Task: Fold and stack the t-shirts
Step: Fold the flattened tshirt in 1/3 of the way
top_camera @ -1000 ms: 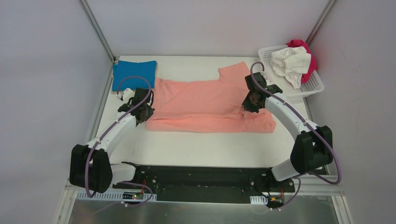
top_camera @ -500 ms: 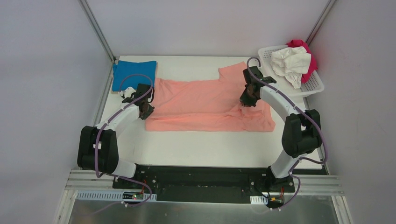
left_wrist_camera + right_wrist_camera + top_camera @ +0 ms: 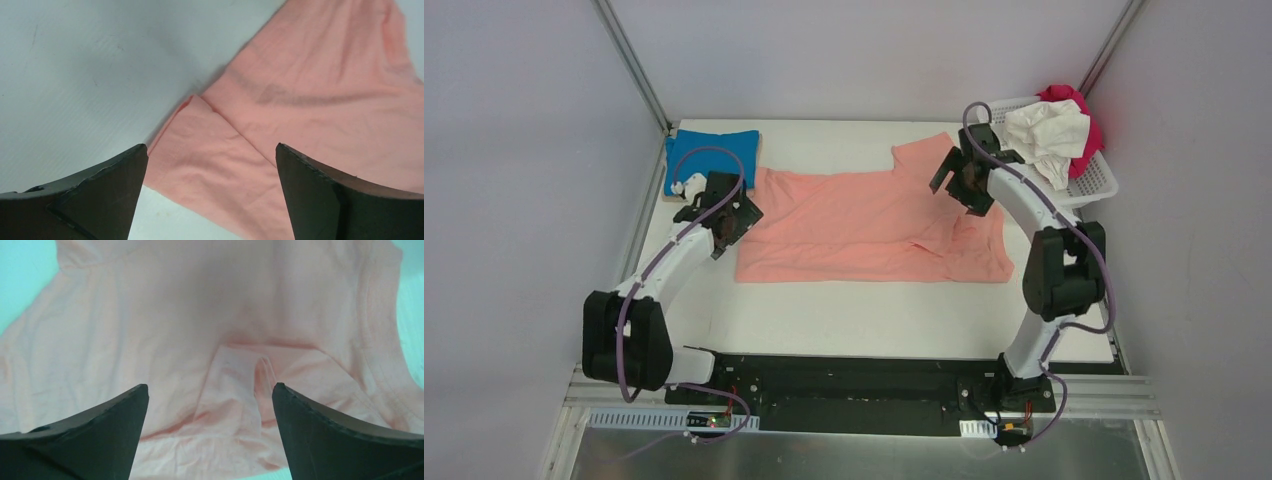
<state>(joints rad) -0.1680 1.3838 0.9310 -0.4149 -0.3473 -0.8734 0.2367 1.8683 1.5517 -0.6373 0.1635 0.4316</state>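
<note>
Spanning the white table (image 3: 854,310): salmon-pink t-shirt (image 3: 854,225), spread flat at centre, its near edge doubled over. White lattice basket (image 3: 1096,186), far right corner, holding a crumpled white t-shirt (image 3: 1044,130) over a magenta t-shirt (image 3: 1064,95). Bright blue t-shirt (image 3: 709,155), folded, far left corner. Left gripper (image 3: 211,150), over the pink shirt's left edge, jaws wide apart, holding nothing. Right gripper (image 3: 210,387), over its right end, jaws likewise spread, empty.

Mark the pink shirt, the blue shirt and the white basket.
pink shirt (image 3: 854,215): overhead view, middle of its spread body.
blue shirt (image 3: 712,155): overhead view, centre of the folded cloth.
white basket (image 3: 1096,178): overhead view, bare lattice near its right front corner.
</note>
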